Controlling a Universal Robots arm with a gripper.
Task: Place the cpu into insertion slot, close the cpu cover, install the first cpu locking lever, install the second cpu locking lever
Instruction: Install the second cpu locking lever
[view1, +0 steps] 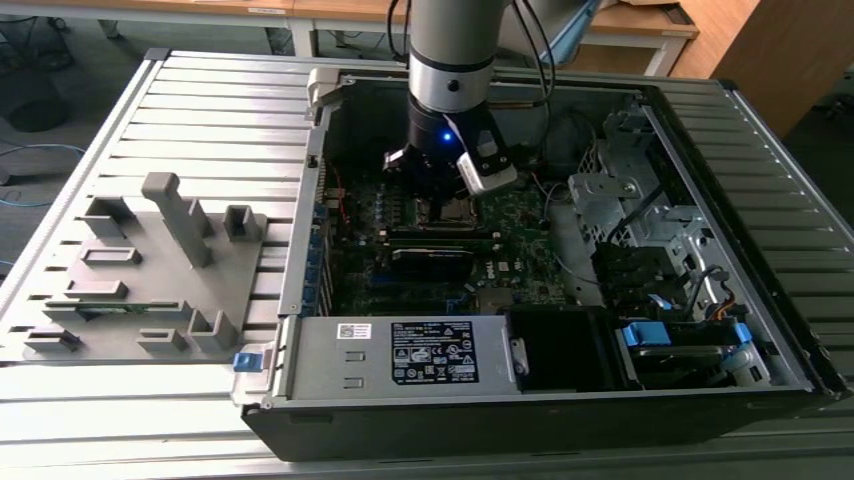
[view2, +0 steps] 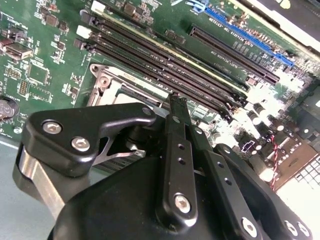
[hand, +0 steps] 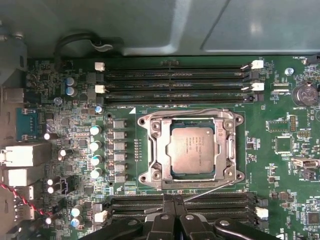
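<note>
First wrist view: the cpu (hand: 191, 152), a square chip with a dull silver top, is seen seated in the insertion slot (hand: 156, 131) on the green circuit board (hand: 285, 175). The cpu cover (hand: 231, 150), a silver metal frame with a square window, is laid flat around the chip. A thin wire lever (hand: 209, 189) is seen running at a slant along the socket edge nearest the gripper, and another wire (hand: 187, 111) lies along the far edge by the memory slots (hand: 175, 82). The gripper (hand: 172, 212) is seen just beside the socket, over the nearer bank of memory slots, its black fingers (hand: 165, 220) drawn close together with only a thin gap between them; nothing is seen held.

In the second wrist view, the gripper (view2: 176, 102) is pointed down beside the socket, its narrow fingertips pressed nearly together over the memory slots next to the silver frame.

In the exterior view, the arm (view1: 454, 60) is lowered into an open computer case (view1: 747, 130) lying on a slatted metal desk (view1: 200, 110), with the gripper (view1: 447, 200) down over the board. A grey fixture block (view1: 147, 260) is set on the desk toward the exterior view's left, close beside the case.
</note>
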